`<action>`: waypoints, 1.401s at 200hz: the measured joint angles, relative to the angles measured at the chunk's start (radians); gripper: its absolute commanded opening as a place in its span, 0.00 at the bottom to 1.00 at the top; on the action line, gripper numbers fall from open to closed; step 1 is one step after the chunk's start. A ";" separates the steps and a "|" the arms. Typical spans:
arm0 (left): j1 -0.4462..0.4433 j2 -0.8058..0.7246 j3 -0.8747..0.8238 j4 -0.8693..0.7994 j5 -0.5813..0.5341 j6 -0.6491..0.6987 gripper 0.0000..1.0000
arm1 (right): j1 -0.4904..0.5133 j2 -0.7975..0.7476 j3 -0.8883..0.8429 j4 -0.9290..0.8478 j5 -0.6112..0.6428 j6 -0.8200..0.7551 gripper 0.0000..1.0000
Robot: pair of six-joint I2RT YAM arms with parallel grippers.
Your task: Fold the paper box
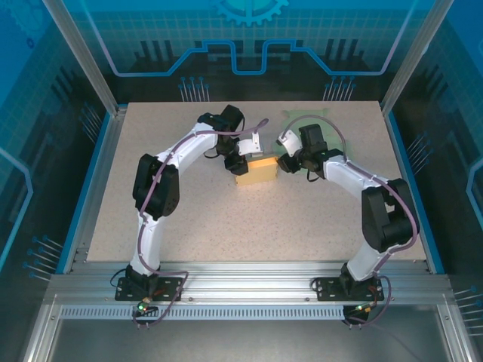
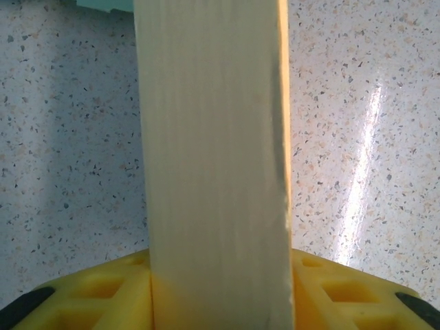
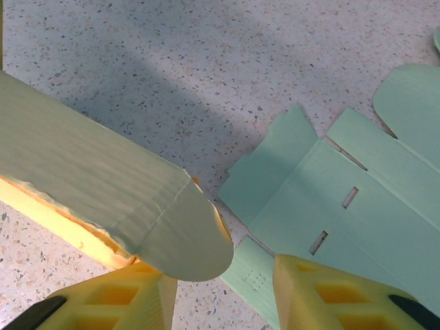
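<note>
— Where's the paper box (image 1: 256,169)?
— Mid tabletop (image 1: 189,219), between both arms. We see the left claw (image 2: 220,278) clamped across the box's width.
— And the right claw (image 3: 221,282)?
— Partly open, gripping nothing. The box's rounded flap overlaps one finger, and a flat green blank (image 3: 357,192) lies beside it.

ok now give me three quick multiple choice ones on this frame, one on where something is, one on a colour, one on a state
1. Where is the paper box?
A. at the near edge by the arm bases
B. mid-table, between the left gripper and right gripper
C. off the table

2. What colour is the flat unfolded sheet?
A. pale green
B. red
C. black

3. How is the right gripper?
A. shut on the sheet
B. shut on nothing
C. open, the box's rounded flap partway in

Answers: B, the top view shows both grippers at its ends; A, the right wrist view shows it green on the table; C, a gap shows beside the flap between its jaws.
</note>
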 measured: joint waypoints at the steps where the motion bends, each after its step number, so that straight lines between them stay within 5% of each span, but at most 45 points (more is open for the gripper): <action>1: 0.000 0.000 0.000 0.000 0.000 0.000 0.45 | 0.000 0.001 0.000 0.000 -0.001 -0.001 0.39; 72: 0.002 0.010 0.017 -0.008 0.001 0.003 0.44 | 0.000 0.018 0.003 -0.005 -0.024 -0.014 0.36; 121: 0.004 0.016 0.027 -0.006 0.001 0.003 0.44 | 0.001 0.040 0.031 -0.020 -0.051 -0.030 0.00; 280: 0.005 0.028 0.060 -0.048 -0.034 0.002 0.37 | -0.009 0.090 0.227 -0.249 -0.215 0.183 0.00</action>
